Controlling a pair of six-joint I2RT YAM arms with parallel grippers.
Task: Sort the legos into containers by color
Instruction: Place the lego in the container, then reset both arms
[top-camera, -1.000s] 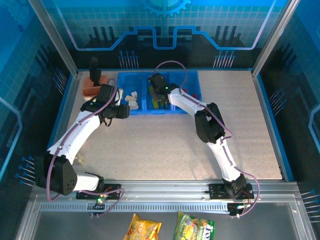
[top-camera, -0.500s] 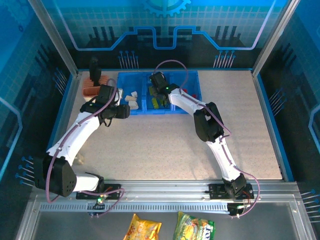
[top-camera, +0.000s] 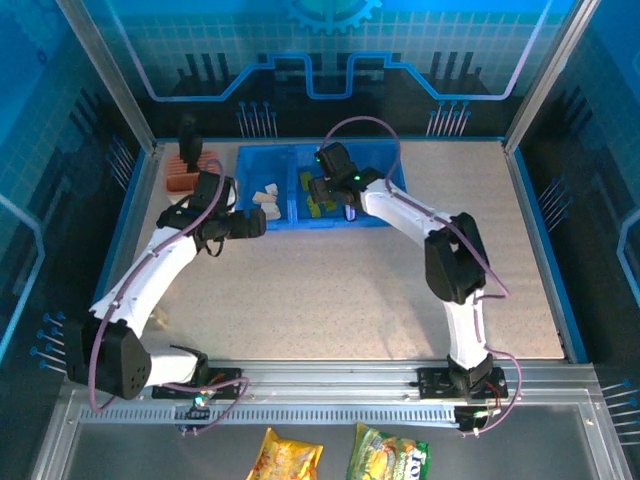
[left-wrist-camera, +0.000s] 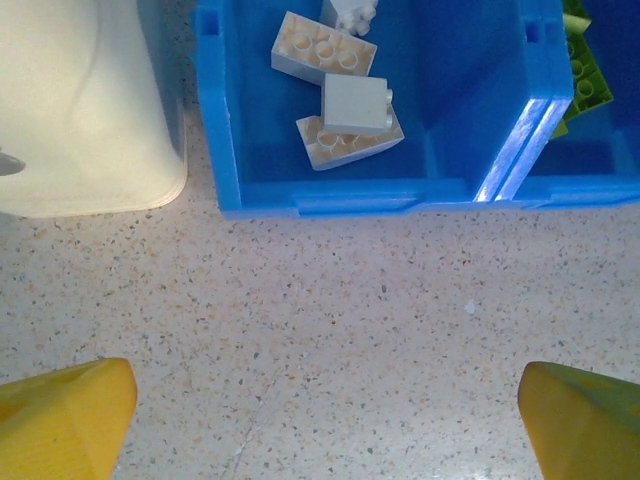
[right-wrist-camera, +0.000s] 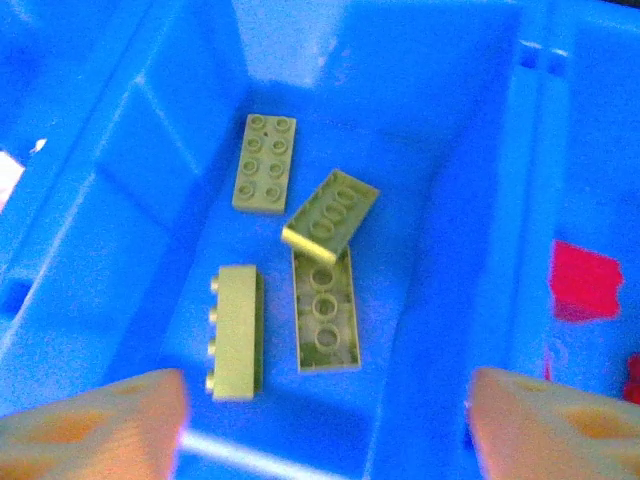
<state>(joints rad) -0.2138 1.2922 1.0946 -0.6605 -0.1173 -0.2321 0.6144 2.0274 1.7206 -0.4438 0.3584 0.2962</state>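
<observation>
both jaws just spread. left gripper (left-wrist-camera: 320, 425), empty, lower frame below the white legos (left-wrist-camera: 352, 105); right gripper (right-wrist-camera: 325, 425), empty, above the green legos (right-wrist-camera: 325, 325). drops appear delivered.

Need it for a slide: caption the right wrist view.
Open right gripper above a blue compartment holding four lime green legos, red ones next door.
</observation>
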